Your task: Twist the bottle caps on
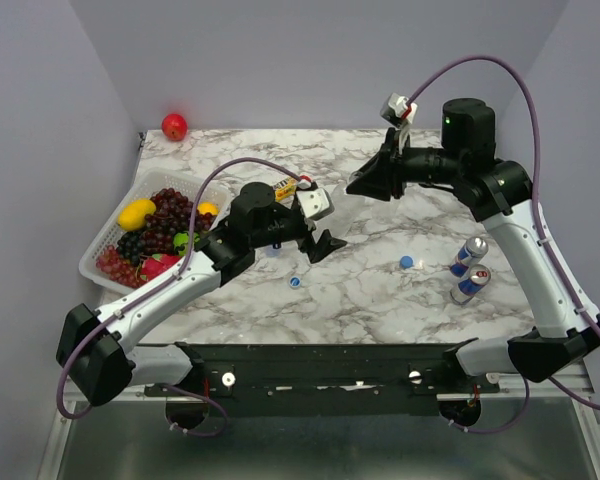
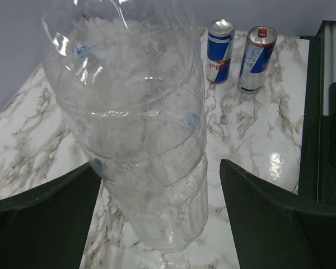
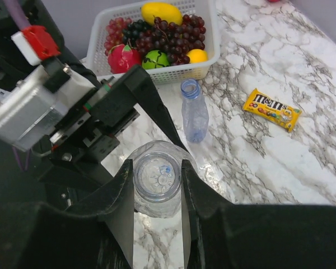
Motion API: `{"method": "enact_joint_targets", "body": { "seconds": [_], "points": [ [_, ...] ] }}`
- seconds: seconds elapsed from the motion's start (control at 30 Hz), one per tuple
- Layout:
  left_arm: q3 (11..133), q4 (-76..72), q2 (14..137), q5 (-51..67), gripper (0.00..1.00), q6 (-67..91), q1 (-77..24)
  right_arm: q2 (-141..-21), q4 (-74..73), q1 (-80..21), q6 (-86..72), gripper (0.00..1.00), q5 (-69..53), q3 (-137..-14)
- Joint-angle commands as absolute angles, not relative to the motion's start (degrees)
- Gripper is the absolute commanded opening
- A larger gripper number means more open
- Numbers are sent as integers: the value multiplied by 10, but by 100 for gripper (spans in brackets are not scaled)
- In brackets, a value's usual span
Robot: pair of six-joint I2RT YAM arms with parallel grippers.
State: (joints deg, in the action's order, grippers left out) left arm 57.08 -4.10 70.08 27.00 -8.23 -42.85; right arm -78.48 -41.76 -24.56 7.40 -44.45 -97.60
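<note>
A wide colourless bottle (image 3: pixel 157 179) is held upright above the marble table, its mouth uncapped. My right gripper (image 3: pixel 157 168) comes in from the side and is shut on its neck, both fingers pressed against the rim. My left gripper (image 2: pixel 159 168) is open around the bottle's (image 2: pixel 140 112) lower body, with a clear gap at the right finger (image 2: pixel 269 213). A slim blue-tinted bottle (image 3: pixel 194 112) stands uncapped beside the basket. Two blue caps (image 1: pixel 407 262) (image 1: pixel 295 282) lie loose on the table. In the top view the two grippers (image 1: pixel 325 238) (image 1: pixel 362 185) meet mid-table.
A white basket (image 1: pixel 100 250) of fruit sits at the left. Two blue-and-silver cans (image 1: pixel 470 255) (image 1: pixel 470 285) stand at the right. A yellow candy bag (image 3: pixel 271 109) lies behind the bottles, and a red apple (image 1: pixel 174 126) rests in the back left corner.
</note>
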Motion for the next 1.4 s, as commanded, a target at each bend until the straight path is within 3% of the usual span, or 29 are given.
{"method": "enact_joint_targets", "body": {
  "seconds": [0.0, 0.17, 0.43, 0.53, 0.57, 0.67, 0.77, 0.8, 0.87, 0.9, 0.93, 1.1, 1.37],
  "points": [
    [577, -49, 711, 306, 93, -61, -430, -781, -392, -248, 53, 0, -474, -980],
    [574, -62, 717, 315, 87, -60, -430, -774, -392, -248, 53, 0, -497, -965],
    [581, -36, 730, 336, 69, -79, -430, -762, -388, -249, 52, 3, -509, -951],
    [584, -7, 715, 343, 64, -103, -426, -762, -387, -249, 52, 32, -505, -967],
    [587, -1, 709, 349, 63, -108, -416, -763, -388, -248, 52, 47, -489, -996],
    [612, 60, 682, 369, 53, -141, -381, -761, -367, -237, 52, 65, -460, -1035],
    [642, 124, 653, 374, 36, -169, -347, -764, -330, -226, 54, 74, -473, -1031],
    [648, 137, 637, 375, 25, -176, -328, -767, -326, -226, 80, 74, -488, -1016],
    [658, 171, 620, 377, 17, -189, -309, -778, -325, -226, 113, 74, -549, -988],
    [658, 177, 600, 376, 5, -200, -292, -781, -328, -227, 154, 74, -566, -952],
    [654, 183, 590, 377, 1, -203, -282, -787, -335, -229, 179, 74, -572, -935],
    [634, 164, 525, 382, 0, -183, -203, -858, -459, -302, 461, 70, -487, -868],
    [601, 100, 462, 309, 0, 23, -26, -957, -448, -410, 617, 67, -377, -788]
  ]
}}
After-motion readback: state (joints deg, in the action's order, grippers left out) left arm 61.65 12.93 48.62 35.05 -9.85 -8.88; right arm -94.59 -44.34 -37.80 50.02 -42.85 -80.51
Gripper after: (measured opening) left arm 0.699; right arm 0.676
